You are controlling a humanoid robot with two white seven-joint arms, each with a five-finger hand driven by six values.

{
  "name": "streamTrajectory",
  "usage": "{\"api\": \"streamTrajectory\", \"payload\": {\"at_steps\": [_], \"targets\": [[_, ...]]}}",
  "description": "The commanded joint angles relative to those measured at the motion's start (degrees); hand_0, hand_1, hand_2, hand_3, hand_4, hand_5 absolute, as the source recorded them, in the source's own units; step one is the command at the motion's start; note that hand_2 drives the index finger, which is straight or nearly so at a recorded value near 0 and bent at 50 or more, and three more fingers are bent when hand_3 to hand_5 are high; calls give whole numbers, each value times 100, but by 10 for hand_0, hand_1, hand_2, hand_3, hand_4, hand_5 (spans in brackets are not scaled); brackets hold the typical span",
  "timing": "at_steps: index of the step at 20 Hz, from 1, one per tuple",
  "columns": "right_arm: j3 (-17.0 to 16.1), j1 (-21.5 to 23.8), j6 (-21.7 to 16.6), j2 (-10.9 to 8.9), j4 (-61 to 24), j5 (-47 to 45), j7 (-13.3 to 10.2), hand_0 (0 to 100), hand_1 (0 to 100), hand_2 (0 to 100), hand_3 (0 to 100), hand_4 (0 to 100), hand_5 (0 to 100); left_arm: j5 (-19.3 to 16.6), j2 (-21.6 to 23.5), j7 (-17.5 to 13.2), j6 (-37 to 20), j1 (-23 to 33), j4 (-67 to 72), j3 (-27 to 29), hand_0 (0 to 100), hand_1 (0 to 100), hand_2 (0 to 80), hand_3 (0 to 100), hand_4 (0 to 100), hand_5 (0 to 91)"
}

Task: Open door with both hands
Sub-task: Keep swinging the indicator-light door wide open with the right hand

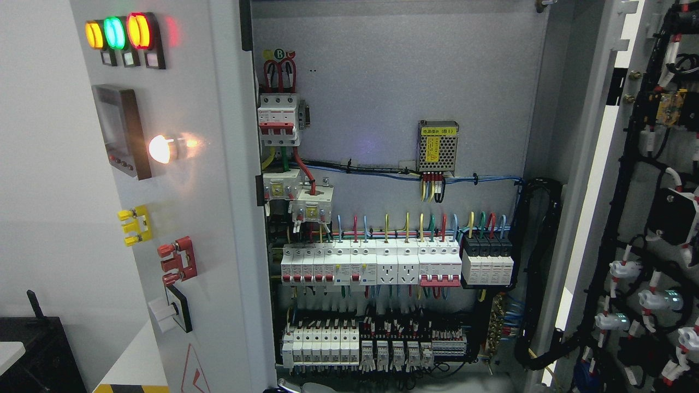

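Cabinet (393,82) open, right door (644,218) swung wide, breaker rows (371,267) exposed. Left door (180,218) carries lit lamps (117,33). Part of a hand visible at the bottom edge; hand state unknown.

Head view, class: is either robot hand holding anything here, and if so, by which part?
No hold shows. Only part of one hand is in view; the cabinet doors, swung open at the left and right, and the breakers inside the cabinet can be seen.
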Motion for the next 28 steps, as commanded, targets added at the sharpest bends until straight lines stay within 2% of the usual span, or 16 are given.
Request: {"api": "streamTrajectory", "payload": {"at_steps": [1,12,15,20,28], "targets": [[230,48,11,14,-189,3,-7,381,0,0,0,0,0,0,0,4,0,176,0,-6,0,0,0,0,0,0],[476,110,11,76,-198,12,-95,381,0,0,0,0,0,0,0,4,0,167,0,2,0,0,0,0,0,0],[538,101,11,85,-198,12,-358,381,0,0,0,0,0,0,0,4,0,167,0,2,0,0,0,0,0,0],[696,101,11,146,-277,12,-534,381,0,0,0,0,0,0,0,4,0,167,0,2,0,0,0,0,0,0],[837,162,3,164,-470,12,-543,381,0,0,0,0,0,0,0,4,0,176,0,2,0,0,0,0,0,0]]}}
